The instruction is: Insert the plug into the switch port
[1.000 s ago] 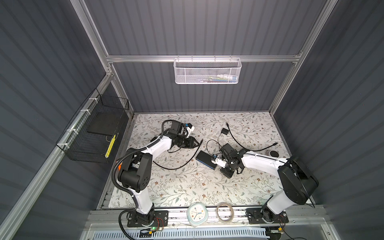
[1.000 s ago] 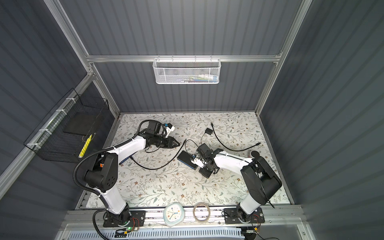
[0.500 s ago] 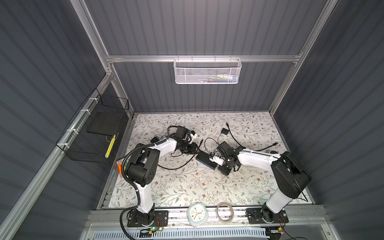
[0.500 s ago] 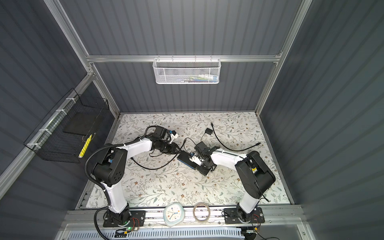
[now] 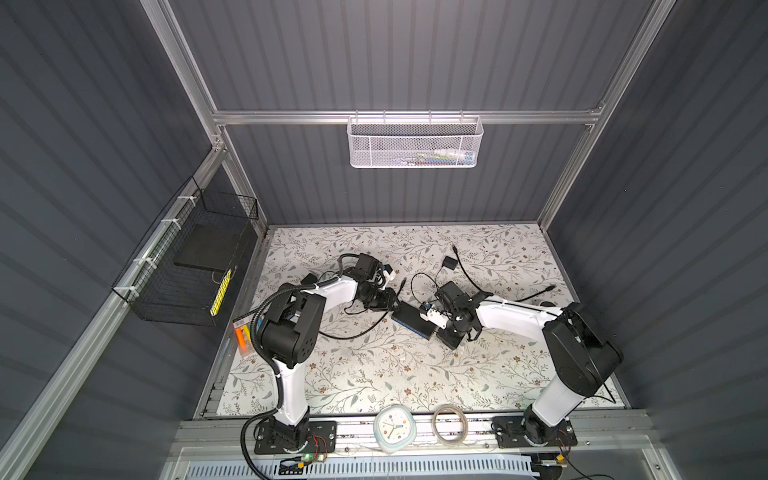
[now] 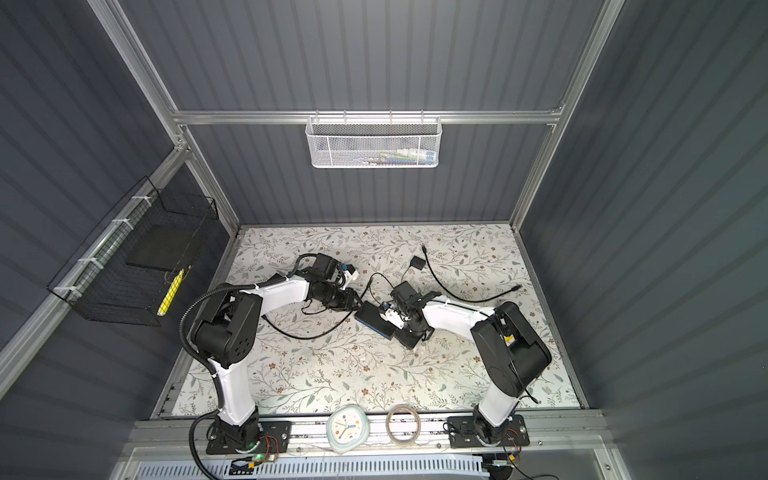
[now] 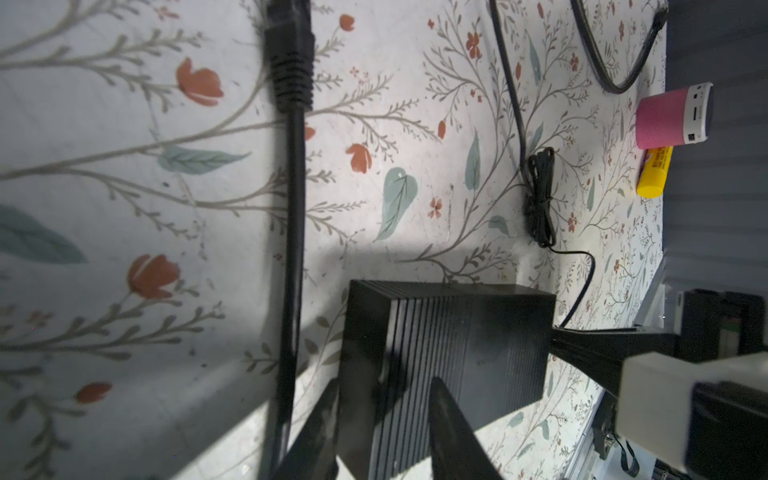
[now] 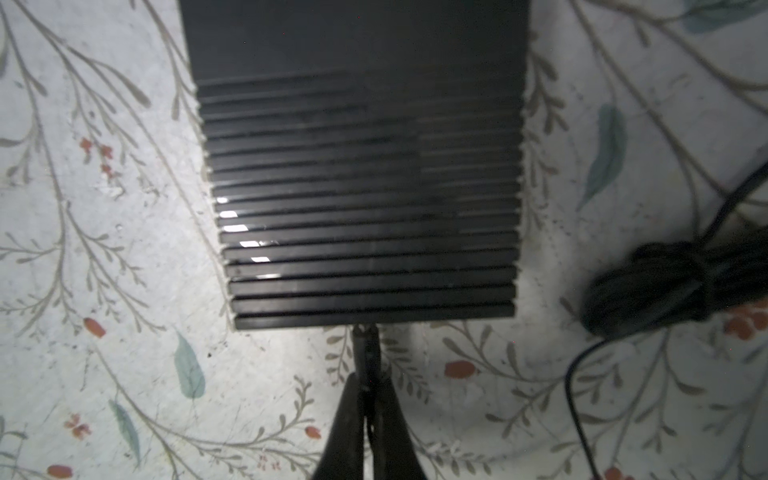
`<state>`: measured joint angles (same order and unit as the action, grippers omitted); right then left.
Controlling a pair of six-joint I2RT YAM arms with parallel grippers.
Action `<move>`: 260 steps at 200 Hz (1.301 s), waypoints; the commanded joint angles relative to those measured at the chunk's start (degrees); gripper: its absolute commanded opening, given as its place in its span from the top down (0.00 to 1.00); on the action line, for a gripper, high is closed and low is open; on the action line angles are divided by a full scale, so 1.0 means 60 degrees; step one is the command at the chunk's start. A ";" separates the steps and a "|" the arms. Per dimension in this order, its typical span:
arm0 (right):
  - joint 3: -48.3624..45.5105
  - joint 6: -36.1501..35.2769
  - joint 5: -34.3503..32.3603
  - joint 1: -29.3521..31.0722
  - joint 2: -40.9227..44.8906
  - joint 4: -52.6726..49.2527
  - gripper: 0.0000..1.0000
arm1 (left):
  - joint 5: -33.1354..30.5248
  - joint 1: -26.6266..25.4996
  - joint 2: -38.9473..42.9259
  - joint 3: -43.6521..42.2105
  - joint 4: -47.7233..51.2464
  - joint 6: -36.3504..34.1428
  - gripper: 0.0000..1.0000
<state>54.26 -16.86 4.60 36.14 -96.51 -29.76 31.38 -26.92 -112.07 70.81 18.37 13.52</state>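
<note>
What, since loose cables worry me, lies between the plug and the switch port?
Nothing visible. The plug, pinched in the right gripper, meets the switch at its edge; the coiled cable lies aside. The port is hidden.

— What do the arms look like?
— The left arm (image 5: pixel 336 291) and right arm (image 5: pixel 511 316) both have white shells and bulky black joints. A ribbed black conduit (image 5: pixel 259 316) runs up the left one.
— The left hand (image 7: pixel 382 384)?
— Slim black tapered fingers (image 7: pixel 451 432).
</note>
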 commanded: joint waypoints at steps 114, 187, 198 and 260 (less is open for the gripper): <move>0.0504 0.0417 0.0497 0.0041 -0.0107 -0.0127 1.00 | -0.0233 -0.0362 -0.0497 0.0504 0.0409 -0.0320 0.64; 0.0508 0.0768 0.0679 0.0139 -0.0347 -0.0042 1.00 | -0.0216 -0.0384 -0.0512 0.0444 0.0381 -0.0305 0.64; 0.0511 0.0833 0.0669 0.0148 -0.0380 -0.0064 1.00 | -0.0219 -0.0406 -0.0524 0.0444 0.0368 -0.0305 0.64; 0.0791 0.0967 0.0511 0.0145 -0.0439 0.0153 1.00 | -0.0102 -0.0470 -0.0582 0.0390 0.0316 -0.0360 0.64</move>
<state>56.51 -11.97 7.51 36.58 -98.32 -31.03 29.54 -28.58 -113.93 72.95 19.25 12.49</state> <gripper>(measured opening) 0.054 0.360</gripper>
